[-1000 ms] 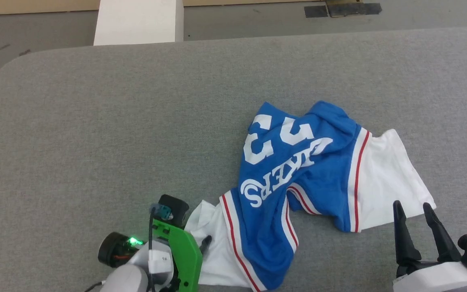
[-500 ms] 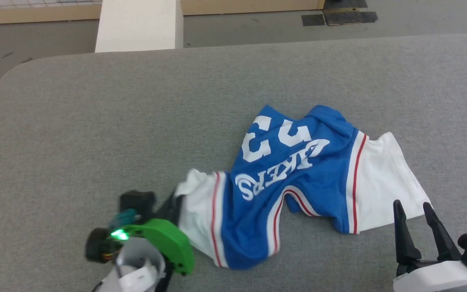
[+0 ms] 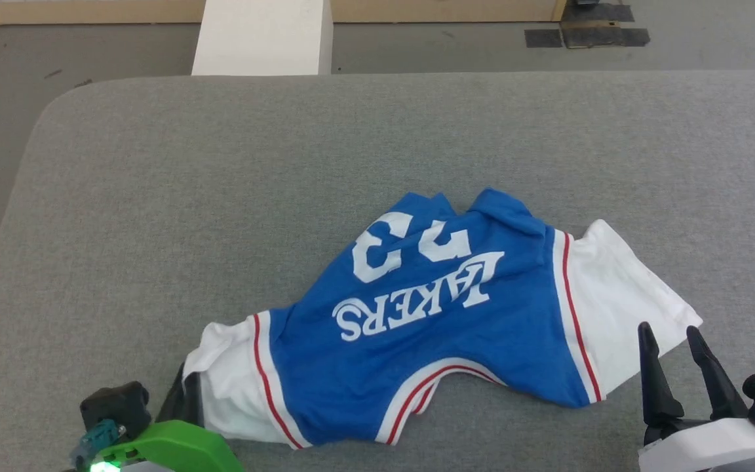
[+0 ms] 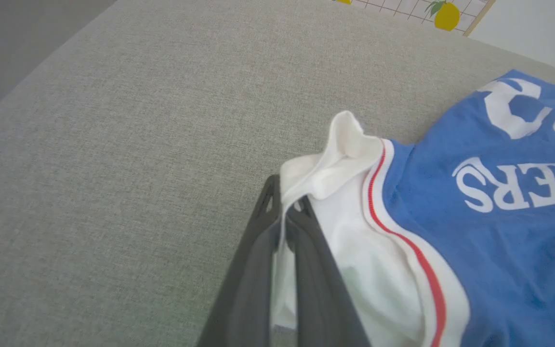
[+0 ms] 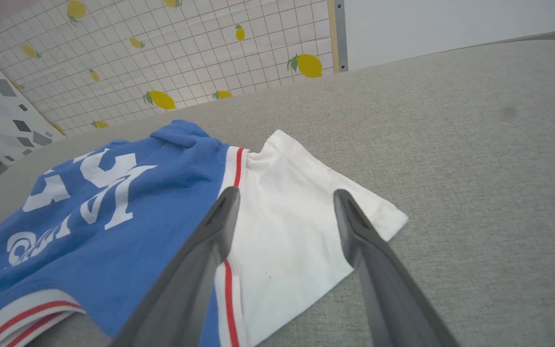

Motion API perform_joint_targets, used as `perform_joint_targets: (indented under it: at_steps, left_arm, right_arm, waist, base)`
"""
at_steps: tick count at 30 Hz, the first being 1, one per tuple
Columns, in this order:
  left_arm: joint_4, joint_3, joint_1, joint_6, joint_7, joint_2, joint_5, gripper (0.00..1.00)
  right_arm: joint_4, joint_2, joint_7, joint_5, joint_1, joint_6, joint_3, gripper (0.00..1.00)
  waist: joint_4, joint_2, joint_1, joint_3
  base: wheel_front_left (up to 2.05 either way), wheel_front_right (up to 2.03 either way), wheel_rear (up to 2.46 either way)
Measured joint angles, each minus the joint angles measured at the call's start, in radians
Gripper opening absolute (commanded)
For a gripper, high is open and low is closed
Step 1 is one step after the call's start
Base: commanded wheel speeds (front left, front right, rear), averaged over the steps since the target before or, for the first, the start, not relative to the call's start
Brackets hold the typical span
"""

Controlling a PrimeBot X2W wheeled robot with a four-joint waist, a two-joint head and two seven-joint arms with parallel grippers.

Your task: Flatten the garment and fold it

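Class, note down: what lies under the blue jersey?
Grey fabric tabletop shows all round the jersey, which rests on it. Anything directly beneath the cloth is covered and cannot be seen.

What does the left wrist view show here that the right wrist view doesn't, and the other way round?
Left wrist view: the left gripper, its fingers shut on a bunched white sleeve of the jersey.
Right wrist view: the right gripper, fingers open and framing the other sleeve, which lies flat, plus the striped collar.
Both: the jersey's blue body with white lettering, the grey table, and a lemon-patterned wall behind.
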Motion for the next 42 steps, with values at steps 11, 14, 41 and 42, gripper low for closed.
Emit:
perform_joint_targets:
  at_steps: [11,14,41,42]
  left_arm:
    - [0.016,-0.055,-0.052,-0.020,-0.019,-0.028,-0.019,0.00]
    - [0.012,-0.062,-0.074,-0.021,-0.031,-0.029,-0.018,0.00]
    - [0.039,-0.124,-0.163,-0.052,-0.064,-0.064,-0.034,0.00]
    - [0.039,-0.123,-0.163,-0.056,-0.068,-0.069,-0.048,0.00]
  right_arm:
    - [-0.051,-0.056,0.182,-0.066,-0.151,0.000,-0.001,1.00]
    - [-0.043,-0.107,0.311,-0.013,-0.221,0.000,0.000,1.00]
    - [0.153,-0.454,0.741,0.214,-0.396,0.000,0.209,0.00]
    - [0.161,-0.431,0.721,0.224,-0.393,0.000,0.190,0.00]
  waist:
    - [0.005,0.0000,0.0000,0.027]
    - [0.003,0.0000,0.0000,0.042]
    - [0.093,0.0000,0.0000,0.133]
    - [0.092,0.0000,0.0000,0.125]
  base:
    - [0.00,0.00,0.00]
    - [0.00,0.00,0.00]
    - [0.00,0.00,0.00]
    - [0.00,0.00,0.00]
